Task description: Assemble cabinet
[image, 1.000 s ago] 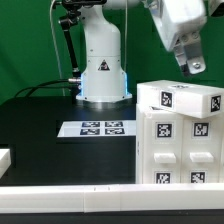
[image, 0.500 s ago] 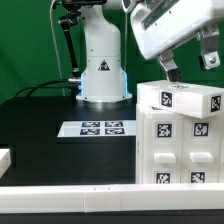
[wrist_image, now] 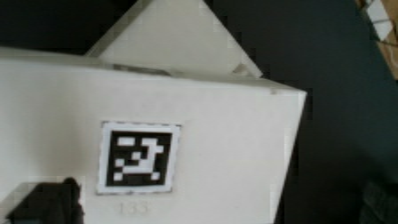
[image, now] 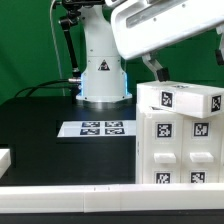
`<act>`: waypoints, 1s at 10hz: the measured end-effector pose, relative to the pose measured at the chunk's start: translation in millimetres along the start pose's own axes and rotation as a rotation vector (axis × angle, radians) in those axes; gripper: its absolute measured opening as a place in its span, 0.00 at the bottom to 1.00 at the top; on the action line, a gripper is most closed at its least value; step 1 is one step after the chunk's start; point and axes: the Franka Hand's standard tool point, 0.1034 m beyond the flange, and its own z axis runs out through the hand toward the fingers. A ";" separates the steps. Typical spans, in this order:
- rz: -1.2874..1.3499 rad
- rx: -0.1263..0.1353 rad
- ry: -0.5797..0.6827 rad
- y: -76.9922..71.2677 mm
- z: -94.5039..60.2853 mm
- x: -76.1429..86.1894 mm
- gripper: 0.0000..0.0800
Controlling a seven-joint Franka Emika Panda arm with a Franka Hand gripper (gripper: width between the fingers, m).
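The cabinet [image: 178,145] is a large white box with tagged recessed panels, standing at the exterior view's right. A white tagged block [image: 182,97] lies on its top. My gripper [image: 188,62] hangs just above that top, open and empty; one dark finger [image: 155,68] points down near the top's left corner, and the other sits at the frame's right edge. In the wrist view the white block's face with one tag [wrist_image: 139,155] fills most of the frame. The gripper [wrist_image: 214,205] straddles it, and one finger [wrist_image: 45,200] shows beside the tag.
The marker board [image: 100,128] lies on the black table in front of the white robot base [image: 103,75]. A small white part [image: 5,157] sits at the exterior view's left edge. A white rail [image: 70,195] runs along the front.
The hand has turned in place and still sits over the cabinet's top. The cabinet and the marker board have not moved.
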 end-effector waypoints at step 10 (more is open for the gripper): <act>-0.968 -0.093 0.039 10.3 -2.8 9.1 1.00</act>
